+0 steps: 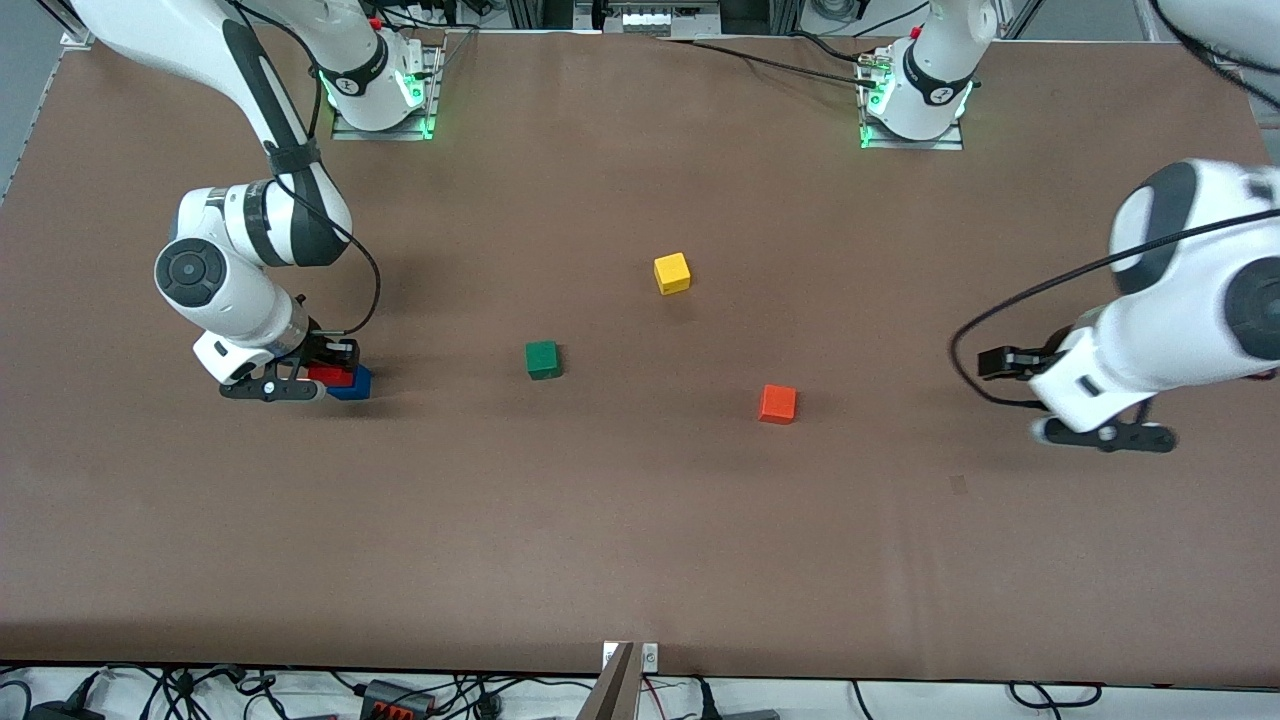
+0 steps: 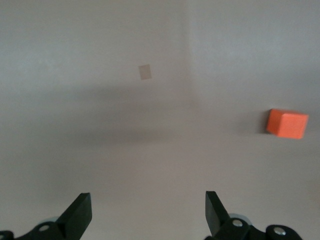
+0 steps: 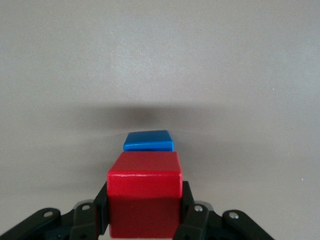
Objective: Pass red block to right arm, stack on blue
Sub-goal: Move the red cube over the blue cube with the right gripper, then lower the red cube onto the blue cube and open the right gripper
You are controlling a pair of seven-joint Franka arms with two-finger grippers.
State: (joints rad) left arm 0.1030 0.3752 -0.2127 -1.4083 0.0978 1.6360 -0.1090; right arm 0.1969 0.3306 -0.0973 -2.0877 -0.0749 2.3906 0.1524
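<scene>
brown matting covered the whole table (image 1: 640, 540), flat and plain apart from one small pale square patch (image 1: 958, 485) toward the left arm's end. past the table's lower edge in the front view, cables (image 1: 400, 695) and plugs lay tangled on a light floor. each arm's base sat on a metal plate along the top edge, lit green at the rim.

the right gripper (image 1: 325, 378) was low at the right arm's end of the table, its fingers (image 3: 102, 212) clamped on the red block (image 1: 331, 375). the blue block (image 1: 352, 383) sat on the table just beside and partly under the red one; whether the two touched could not be told. in the right wrist view the red block (image 3: 145, 197) filled the space between the fingers, with the blue block (image 3: 149, 140) showing past its top edge.

the left gripper (image 2: 147, 212) was moving over the matting at the left arm's end, its fingers spread wide apart and holding nothing.

three other cubes lay well apart mid-table: a yellow cube (image 1: 672, 273) farthest from the front camera, a dark green cube (image 1: 542, 359) nearer, and an orange cube (image 1: 777, 404) nearest, toward the left arm's end.
</scene>
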